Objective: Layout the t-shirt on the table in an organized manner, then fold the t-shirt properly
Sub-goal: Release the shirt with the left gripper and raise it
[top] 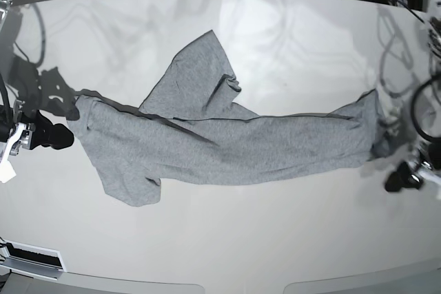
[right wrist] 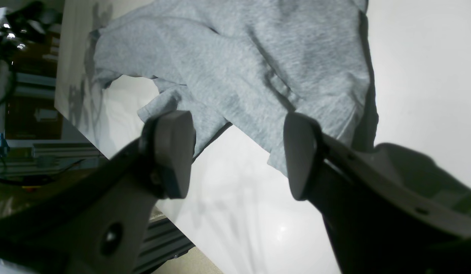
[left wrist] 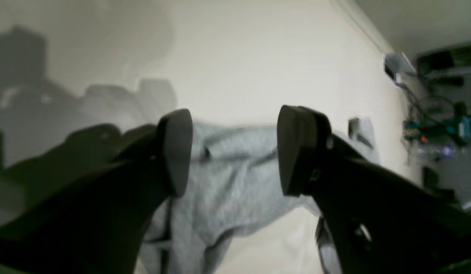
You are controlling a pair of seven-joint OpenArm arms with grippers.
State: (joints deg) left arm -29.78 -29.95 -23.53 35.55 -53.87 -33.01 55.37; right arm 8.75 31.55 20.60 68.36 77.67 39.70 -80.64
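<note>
Two tools stand wide and hold nothing: the left tool [left wrist: 233, 152] hangs above one end of the t-shirt [top: 220, 146], and the right tool [right wrist: 237, 156] above the other end. In the base view the shirt lies as a long stretched band across the middle of the tabletop [top: 227, 253], from 9 o'clock to 3 o'clock, with one part folded up toward 12 o'clock and a loose flap hanging toward 7 o'clock.

I judge that the layout is not yet in order, since the cloth is twisted and doubled over itself. If a tool pinches at such a doubled place, it may take two layers together, and the pull would drag the whole shirt instead of opening it. On this glossy surface the knit can also slide when only one end is pulled.
</note>
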